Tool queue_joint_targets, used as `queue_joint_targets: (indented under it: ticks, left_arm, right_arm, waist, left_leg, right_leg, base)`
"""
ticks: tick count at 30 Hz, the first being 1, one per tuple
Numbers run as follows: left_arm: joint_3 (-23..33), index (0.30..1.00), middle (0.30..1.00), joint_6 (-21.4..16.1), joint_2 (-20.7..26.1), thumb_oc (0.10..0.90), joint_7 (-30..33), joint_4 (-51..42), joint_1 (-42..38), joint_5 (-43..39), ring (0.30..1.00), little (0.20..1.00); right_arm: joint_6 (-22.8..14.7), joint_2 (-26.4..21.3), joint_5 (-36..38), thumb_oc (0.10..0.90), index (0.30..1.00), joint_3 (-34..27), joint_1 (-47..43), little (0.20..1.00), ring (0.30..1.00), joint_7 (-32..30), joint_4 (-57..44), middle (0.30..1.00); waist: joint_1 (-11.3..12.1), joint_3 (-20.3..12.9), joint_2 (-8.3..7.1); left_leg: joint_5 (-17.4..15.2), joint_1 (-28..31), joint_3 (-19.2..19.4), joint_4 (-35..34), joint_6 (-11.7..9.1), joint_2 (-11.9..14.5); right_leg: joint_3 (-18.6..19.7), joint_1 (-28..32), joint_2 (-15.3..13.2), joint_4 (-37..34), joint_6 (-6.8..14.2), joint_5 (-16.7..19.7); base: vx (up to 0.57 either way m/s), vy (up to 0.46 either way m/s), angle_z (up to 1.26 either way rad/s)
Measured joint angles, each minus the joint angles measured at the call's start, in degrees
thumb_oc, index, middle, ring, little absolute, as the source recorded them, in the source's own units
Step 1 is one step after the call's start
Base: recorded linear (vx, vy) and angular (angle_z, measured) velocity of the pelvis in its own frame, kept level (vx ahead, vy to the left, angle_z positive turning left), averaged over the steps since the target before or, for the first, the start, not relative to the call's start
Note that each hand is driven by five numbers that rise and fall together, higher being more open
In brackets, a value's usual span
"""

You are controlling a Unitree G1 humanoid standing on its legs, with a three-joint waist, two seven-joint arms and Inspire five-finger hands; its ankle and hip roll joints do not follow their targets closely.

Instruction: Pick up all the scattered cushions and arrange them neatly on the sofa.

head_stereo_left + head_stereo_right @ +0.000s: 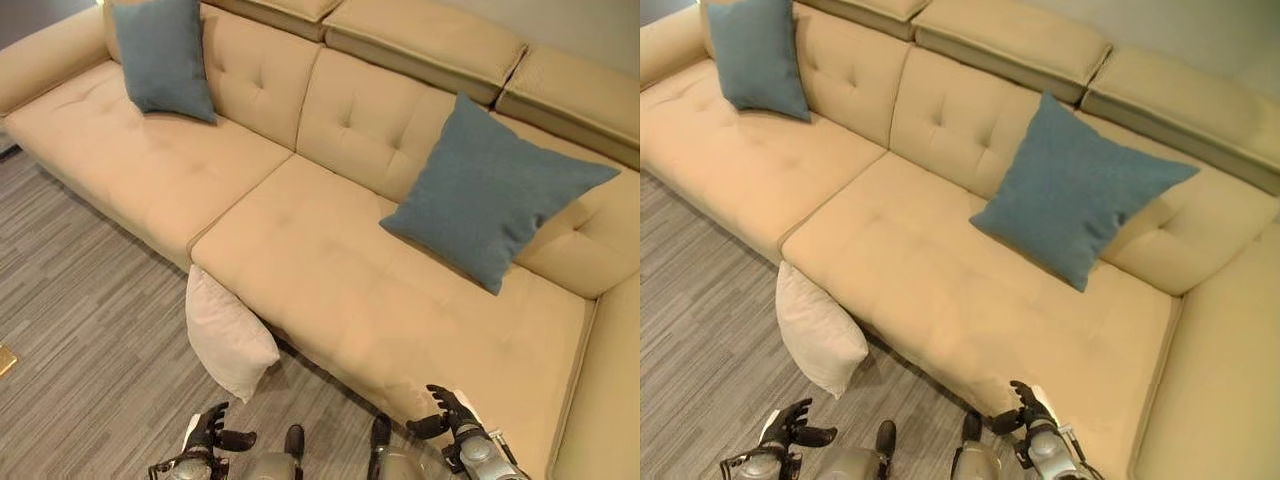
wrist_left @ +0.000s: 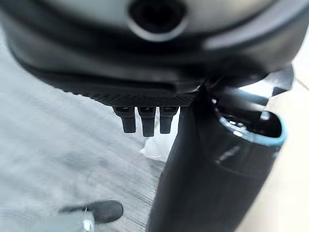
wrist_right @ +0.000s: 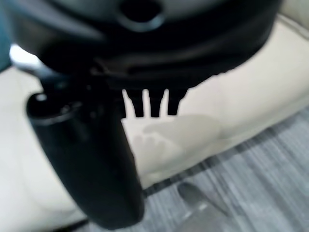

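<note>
From the left eye view, the white cushion (image 1: 228, 333) stood on the floor (image 1: 90, 300), leaning against the sofa (image 1: 330, 290) front, long axis roughly upright. The left robot hand (image 1: 208, 432) hung just below it, fingers loosely spread and empty, clearly the nearer; the right robot hand (image 1: 452, 412) hovered by the seat edge, likewise relaxed and empty. Two blue cushions (image 1: 495, 190) already lay on the sofa. The left wrist view showed straight fingers (image 2: 145, 121) pointing toward the white cushion.
</note>
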Motion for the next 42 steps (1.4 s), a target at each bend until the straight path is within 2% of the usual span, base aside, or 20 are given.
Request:
queue_joint_targets:
  ticks: [2,4,6,10,11,13,14,16,19,20,23,24,26,27,28,32,34,36,38,42]
  left_arm:
    - [-0.3,0.900,0.900,0.7,-1.4,0.800,-0.1,0.3,0.8,0.0,0.900,0.900]
    - [-0.4,0.900,0.900,1.0,-2.4,0.800,0.1,0.4,1.4,-0.1,0.900,0.900]
    - [-0.7,0.900,0.900,1.0,-2.7,0.800,0.2,0.4,1.5,-0.2,0.900,0.900]
    - [-2.4,0.900,0.900,0.8,-3.6,0.800,0.4,-0.7,-1.4,-0.9,0.900,0.900]
    - [-2.5,0.900,0.900,0.8,-4.3,0.800,0.4,-0.7,-1.7,-1.3,0.900,0.900]
    - [-2.3,0.900,0.900,0.9,-3.8,0.800,0.7,-0.4,-2.1,-2.2,0.900,0.900]
    - [-2.1,0.900,0.900,1.0,-3.7,0.800,0.5,0.5,-2.8,-2.4,0.900,0.900]
    - [-1.5,0.900,0.900,0.9,-3.7,0.800,0.5,1.4,-2.6,-2.6,0.900,0.900]
    - [-1.1,0.900,0.900,1.2,-3.7,0.800,1.3,1.9,-0.9,-2.4,0.900,0.900]
    - [-0.8,0.900,0.900,1.3,-3.7,0.800,1.1,2.2,-0.8,-2.4,0.900,0.900]
    - [-1.4,0.900,0.900,1.3,-4.3,0.800,0.8,2.0,-1.2,-2.2,0.900,0.900]
    - [-1.8,0.900,0.900,1.7,-4.5,0.800,0.0,2.0,-1.6,-1.8,0.900,0.900]
    - [-1.9,0.900,0.900,1.9,-5.1,0.800,-0.2,1.9,-1.9,-1.2,0.900,0.900]
    - [-1.9,0.900,0.900,2.1,-4.8,0.800,-0.3,2.3,-1.4,-1.1,0.900,0.900]
    - [-0.1,0.900,0.900,2.3,-4.9,0.800,-1.2,3.5,-1.5,-1.1,0.900,0.900]
    - [0.1,0.900,0.900,2.4,-3.3,0.800,-1.2,4.4,-1.5,0.0,0.900,0.900]
    - [0.1,0.900,0.900,2.4,-1.9,0.800,-1.0,4.8,-1.5,0.1,0.900,0.900]
    - [0.4,0.900,0.900,2.4,-0.4,0.800,-0.7,4.4,-2.0,0.2,0.900,0.900]
    - [0.6,0.900,0.900,2.6,1.6,0.800,0.2,4.1,-2.2,0.2,0.900,0.900]
    - [0.4,0.900,0.900,2.6,2.0,0.800,0.1,4.6,-1.9,0.2,0.900,0.900]
  right_arm:
    - [0.1,-0.1,1.0,0.800,0.900,0.0,-1.2,0.900,0.900,-0.1,0.1,0.900]
    - [-0.1,-0.3,1.1,0.800,0.900,0.1,-1.7,0.900,0.900,-0.2,0.0,0.900]
    - [-0.1,-0.3,1.2,0.800,0.900,0.1,-2.4,0.900,0.900,-0.3,0.0,0.900]
    - [0.0,-1.1,1.9,0.800,0.900,0.3,-2.5,0.900,0.900,-0.5,-0.1,0.900]
    - [0.0,-1.7,2.2,0.800,0.900,0.8,-2.6,0.900,0.900,-0.5,-0.1,0.900]
    - [-0.3,-1.8,2.3,0.800,0.900,2.2,-2.6,0.900,0.900,-1.0,-0.6,0.900]
    - [-0.2,-1.8,2.2,0.800,0.900,2.2,-2.3,0.900,0.900,-1.3,-0.7,0.900]
    - [0.2,-2.3,2.2,0.800,0.900,2.2,-0.2,0.900,0.900,-1.3,-0.1,0.900]
    - [0.4,-2.4,2.2,0.800,0.900,2.2,-0.4,0.900,0.900,-1.4,0.2,0.900]
    - [0.4,-2.3,2.2,0.800,0.900,2.3,0.1,0.900,0.900,-1.3,0.2,0.900]
    - [0.6,-2.4,2.2,0.800,0.900,1.9,0.4,0.900,0.900,-1.4,0.2,0.900]
    - [0.6,-2.5,2.2,0.800,0.900,1.9,0.6,0.900,0.900,-1.4,0.2,0.900]
    - [0.8,-2.5,2.2,0.800,0.900,1.5,0.6,0.900,0.900,-1.3,0.3,0.900]
    - [0.8,-1.9,2.2,0.800,0.900,1.0,0.2,0.900,0.900,-1.4,0.4,0.900]
    - [0.6,-1.2,2.1,0.800,0.900,0.4,-0.4,0.900,0.900,-1.5,0.2,0.900]
    - [0.9,-0.5,1.2,0.800,0.900,-0.1,0.5,0.900,0.900,-1.3,0.3,0.900]
    - [0.9,0.0,1.2,0.800,0.900,0.1,0.8,0.900,0.900,-1.2,0.1,0.900]
    - [0.7,0.9,1.2,0.800,0.900,0.4,1.3,0.900,0.900,-1.0,-0.1,0.900]
    - [0.3,2.0,1.4,0.800,0.900,1.1,0.0,0.900,0.900,-0.9,-0.4,0.900]
    - [0.5,2.1,2.2,0.800,0.900,1.5,-1.3,0.900,0.900,-0.8,-0.4,0.900]
  waist:
    - [1.1,-0.7,1.23]
    - [2.0,-1.6,1.71]
    - [2.2,-2.1,2.13]
    - [2.0,-2.3,3.68]
    - [2.6,-2.3,5.29]
    - [3.7,-1.2,3.56]
    - [2.1,-0.1,1.93]
    - [1.4,-0.3,0.88]
    - [0.6,-0.5,1.26]
    - [-1.1,-0.5,1.26]
    - [-1.9,-0.6,1.39]
    - [-3.4,-0.7,1.63]
    - [-2.8,-0.8,1.80]
    - [-2.1,-0.7,1.36]
    - [-1.5,-0.9,0.34]
    - [-1.1,-2.2,-0.77]
    - [-1.5,-2.2,-0.03]
    - [-1.5,-2.2,0.02]
    - [-2.2,-1.8,0.47]
    - [-2.8,-1.5,0.21]
  left_leg:
    - [2.3,-0.6,-1.7,-2.2,-1.8,2.7]
    - [3.4,-1.6,-2.4,-2.7,-3.2,4.1]
    - [3.9,-2.9,-3.2,-2.4,-3.9,5.0]
    - [9.5,-9.0,-6.9,-1.4,-9.0,5.5]
    - [8.2,-9.8,-5.1,-2.5,-8.5,7.0]
    - [-1.9,-11.6,-1.3,-2.9,-7.3,6.7]
    - [-1.2,-11.9,4.6,-1.5,-5.6,5.8]
    - [-1.3,-10.6,10.0,2.3,-5.6,4.2]
    - [-1.4,-5.1,11.6,3.7,-5.9,5.3]
    - [-1.6,-3.2,16.2,4.0,-5.7,6.3]
    - [-1.7,1.3,23.3,0.4,-5.5,9.3]
    - [-1.6,1.7,25.9,-0.8,-5.1,9.4]
    - [-1.2,3.4,23.2,-3.7,-4.3,8.5]
    - [0.9,4.1,22.6,-4.6,-3.9,8.6]
    - [0.0,4.2,21.2,-4.7,-2.3,6.7]
    - [-0.5,4.9,17.4,-4.3,0.1,2.6]
    - [-0.9,5.9,14.1,-3.3,2.3,0.9]
    - [-1.5,6.0,11.8,-3.0,3.1,0.6]
    - [-1.3,5.9,8.6,-3.4,4.0,0.8]
    - [-1.7,6.7,7.3,-4.4,4.7,-0.1]
  right_leg:
    - [-0.8,1.5,3.1,-5.0,-3.1,2.3]
    - [-1.9,1.9,5.1,-7.8,-4.2,3.9]
    - [-2.7,1.2,6.4,-7.6,-4.8,4.2]
    - [-3.7,-1.2,9.9,-6.0,-7.8,3.2]
    - [-6.6,-2.2,11.3,-3.6,-9.8,2.2]
    - [-7.5,-4.1,10.3,-1.2,-12.3,1.5]
    - [-13.3,-2.3,6.1,-4.4,-13.1,4.2]
    - [-16.3,0.5,3.9,-9.4,-12.6,5.5]
    - [-21.0,2.8,3.0,-13.8,-10.4,7.9]
    - [-24.5,5.2,2.9,-17.3,-8.8,9.2]
    - [-30.4,5.7,2.6,-18.3,-8.3,9.8]
    - [-33.3,6.2,2.5,-18.7,-7.7,9.8]
    - [-34.7,6.1,2.8,-17.5,-6.9,9.6]
    - [-34.5,6.0,2.4,-16.4,-6.6,9.3]
    - [-35.5,6.0,0.5,-14.2,-5.1,8.4]
    - [-31.1,3.8,-6.8,-1.2,-3.8,4.5]
    - [-27.9,0.2,-11.8,12.3,-4.0,3.4]
    - [-22.5,-2.3,-10.8,16.0,-1.4,0.8]
    - [-13.8,-5.3,-3.9,13.2,-1.0,-0.9]
    - [-14.5,-9.3,-0.9,2.2,-2.4,1.4]
  base:
    - [-0.17,-0.192,0.34]
    - [-0.17,-0.167,0.19]
    - [-0.21,-0.189,0.27]
    - [-0.20,-0.120,1.02]
    - [-0.21,-0.064,1.02]
    - [-0.17,-0.017,1.24]
    - [-0.15,0.004,1.83]
    - [-0.10,0.027,1.53]
    - [0.01,0.055,0.99]
    - [0.00,0.074,1.14]
    - [0.08,0.174,1.23]
    - [0.08,0.124,1.20]
    - [0.15,0.247,0.68]
    - [0.13,0.236,0.25]
    - [0.11,0.194,0.35]
    - [0.19,0.261,0.68]
    - [0.15,0.098,0.85]
    - [0.06,0.051,0.70]
    - [0.23,0.031,0.70]
    - [0.25,-0.018,0.25]
